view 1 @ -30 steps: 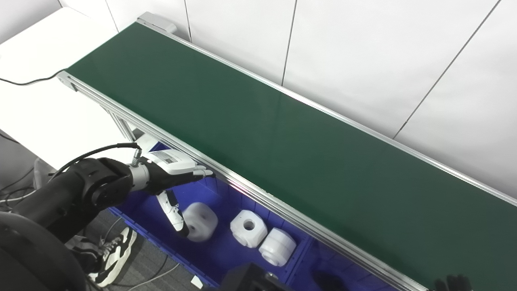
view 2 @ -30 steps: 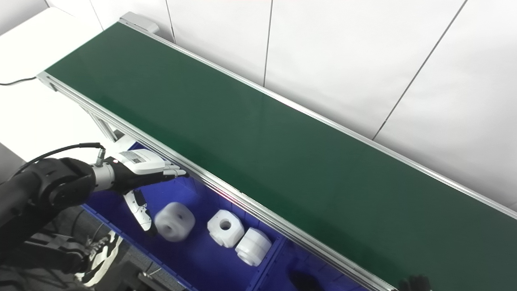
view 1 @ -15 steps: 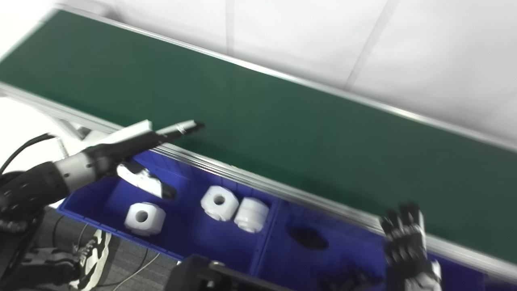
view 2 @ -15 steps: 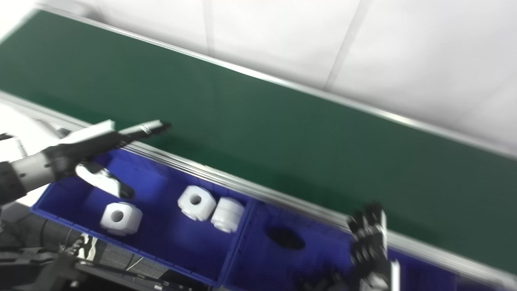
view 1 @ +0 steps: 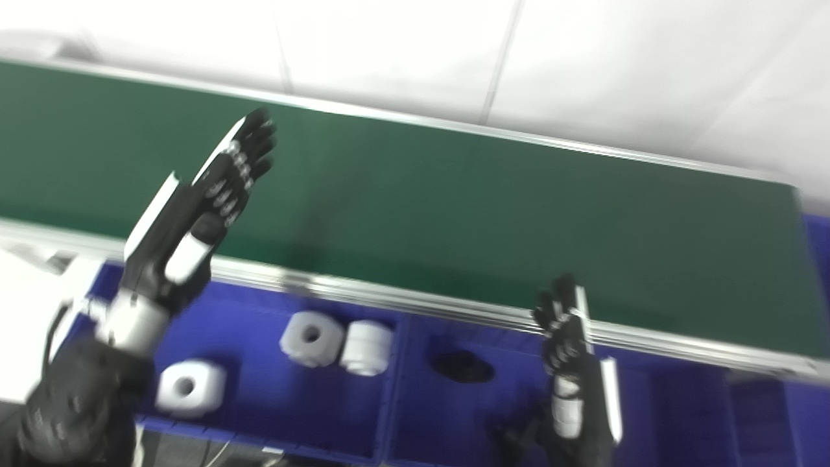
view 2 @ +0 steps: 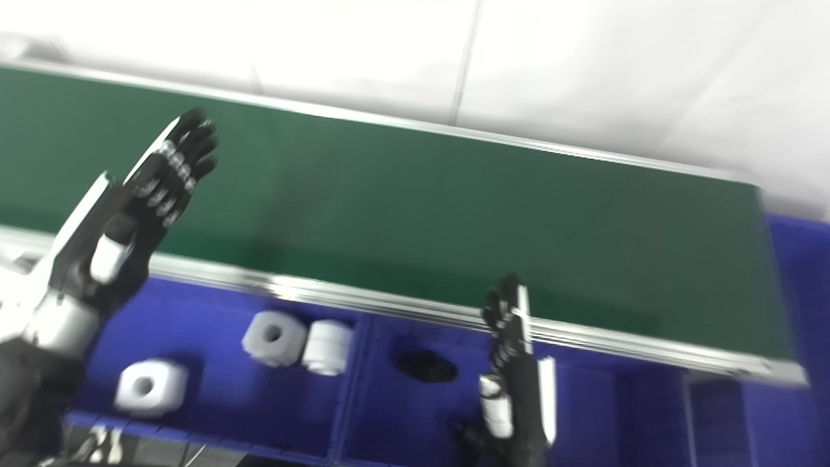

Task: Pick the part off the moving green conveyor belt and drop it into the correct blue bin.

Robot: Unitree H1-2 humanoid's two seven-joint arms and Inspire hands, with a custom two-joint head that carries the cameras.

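Observation:
The green conveyor belt [view 1: 454,214] runs across the picture with no part showing on it. My left hand [view 1: 201,207] is raised over the belt's near edge at the left, open, fingers stretched flat, holding nothing. My right hand [view 1: 570,370] stands upright above the middle blue bin [view 1: 493,408], fingertips reaching over the belt rail, open and holding nothing. The left blue bin [view 1: 259,395] holds three white parts [view 1: 311,337], one of them [view 1: 188,388] apart at the left. A black part [view 1: 463,366] lies in the middle bin.
An aluminium rail [view 1: 415,301] edges the belt on the near side. A white wall [view 1: 583,78] stands behind the belt. More blue bin [view 1: 804,415] shows at the far right, past the belt's right end. The picture is blurred.
The camera has swung right, so the whole scene shifted. My left hand rose from the left bin to over the belt edge. My right hand came further up into view.

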